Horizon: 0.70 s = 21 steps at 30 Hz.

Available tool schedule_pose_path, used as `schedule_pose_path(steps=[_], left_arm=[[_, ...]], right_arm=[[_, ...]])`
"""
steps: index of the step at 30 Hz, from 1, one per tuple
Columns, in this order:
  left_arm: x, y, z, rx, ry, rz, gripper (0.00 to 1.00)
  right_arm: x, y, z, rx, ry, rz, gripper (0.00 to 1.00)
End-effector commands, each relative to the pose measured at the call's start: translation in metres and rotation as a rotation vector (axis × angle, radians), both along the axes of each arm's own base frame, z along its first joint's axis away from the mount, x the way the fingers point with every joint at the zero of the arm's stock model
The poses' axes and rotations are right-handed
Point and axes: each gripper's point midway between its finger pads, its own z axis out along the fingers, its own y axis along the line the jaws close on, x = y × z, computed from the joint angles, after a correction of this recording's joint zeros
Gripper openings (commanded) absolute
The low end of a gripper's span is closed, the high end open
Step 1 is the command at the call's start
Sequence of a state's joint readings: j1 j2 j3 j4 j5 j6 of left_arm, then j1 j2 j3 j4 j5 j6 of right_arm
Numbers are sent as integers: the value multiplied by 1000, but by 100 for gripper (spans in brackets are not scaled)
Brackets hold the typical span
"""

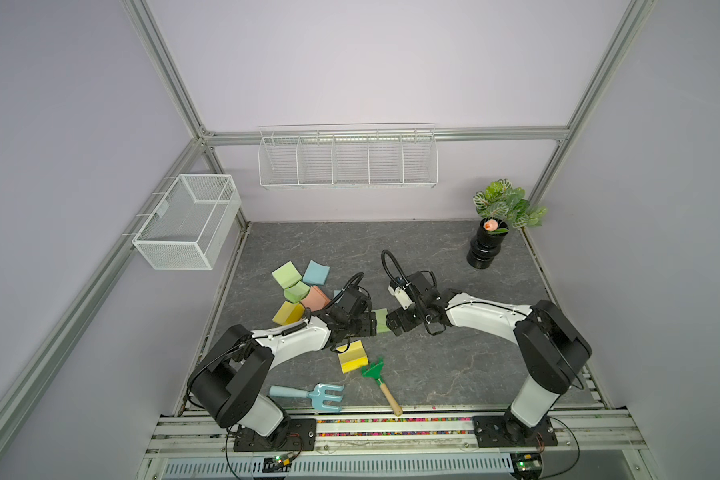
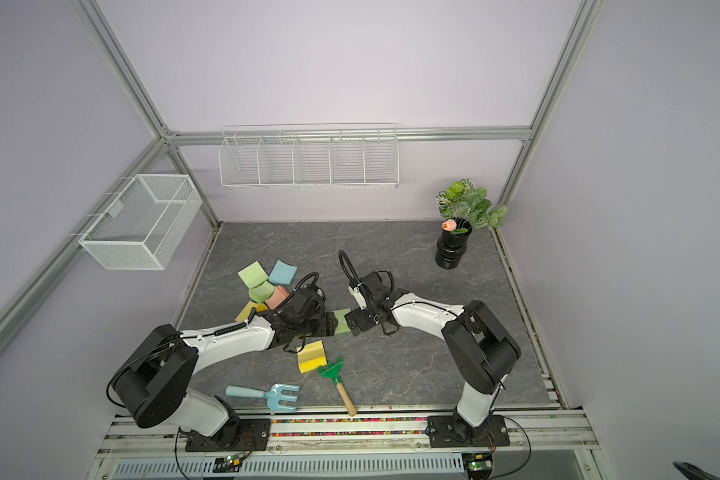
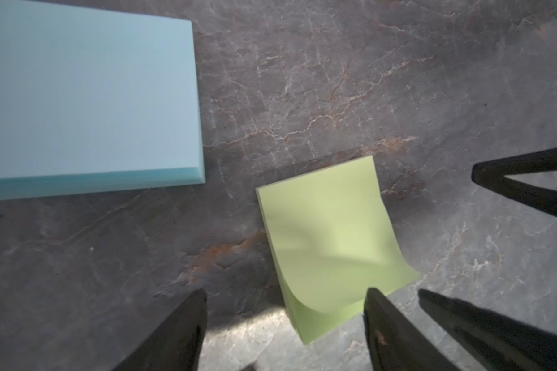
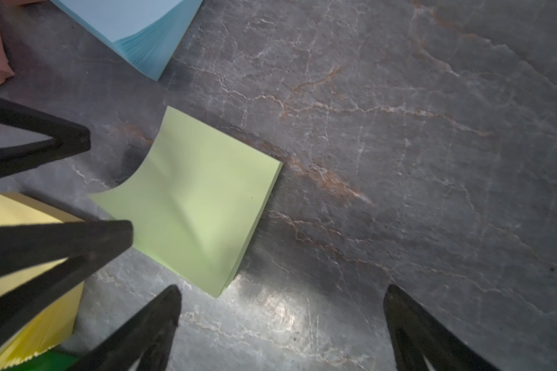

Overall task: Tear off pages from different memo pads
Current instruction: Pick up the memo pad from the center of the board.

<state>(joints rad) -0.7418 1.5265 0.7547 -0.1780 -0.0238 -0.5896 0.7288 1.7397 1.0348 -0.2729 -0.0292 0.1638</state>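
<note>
A thin green memo pad [image 1: 381, 320] [image 2: 341, 321] lies flat on the grey table between both grippers. Its top page curls up at one edge [image 3: 396, 257] [image 4: 126, 186]. My left gripper [image 1: 370, 326] [image 3: 285, 305] hovers open at that curled end, holding nothing. My right gripper [image 1: 393, 325] [image 4: 282, 302] faces it from the pad's other side, wide open and empty. Several more memo pads lie in a cluster to the left: green [image 1: 287, 274], blue [image 1: 316, 272], salmon [image 1: 314, 298], yellow [image 1: 288, 312]. Another yellow pad [image 1: 352, 356] lies nearer the front, and a blue pad [image 3: 87, 96] [image 4: 135, 29] sits close to the green one.
A green toy rake [image 1: 377, 374] and a blue toy fork [image 1: 308, 395] lie near the front edge. A black vase with a plant [image 1: 487, 245] stands at the back right. Wire baskets hang on the left wall [image 1: 188, 224] and the back wall [image 1: 348, 160].
</note>
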Motion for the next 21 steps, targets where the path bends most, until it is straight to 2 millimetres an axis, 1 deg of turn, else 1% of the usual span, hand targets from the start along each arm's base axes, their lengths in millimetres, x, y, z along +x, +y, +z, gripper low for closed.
schedule_pose_path(steps=[1, 9, 16, 21], left_arm=[[4, -1, 2, 19, -6, 13, 78], [6, 1, 2, 21, -10, 23, 78], [5, 0, 1, 26, -8, 20, 79], [5, 0, 4, 15, -14, 22, 79]], right_arm=[[-1, 7, -1, 7, 8, 26, 98], [1, 11, -6, 2, 22, 30, 99], [3, 13, -5, 6, 20, 32, 99], [6, 13, -10, -12, 23, 26, 99]])
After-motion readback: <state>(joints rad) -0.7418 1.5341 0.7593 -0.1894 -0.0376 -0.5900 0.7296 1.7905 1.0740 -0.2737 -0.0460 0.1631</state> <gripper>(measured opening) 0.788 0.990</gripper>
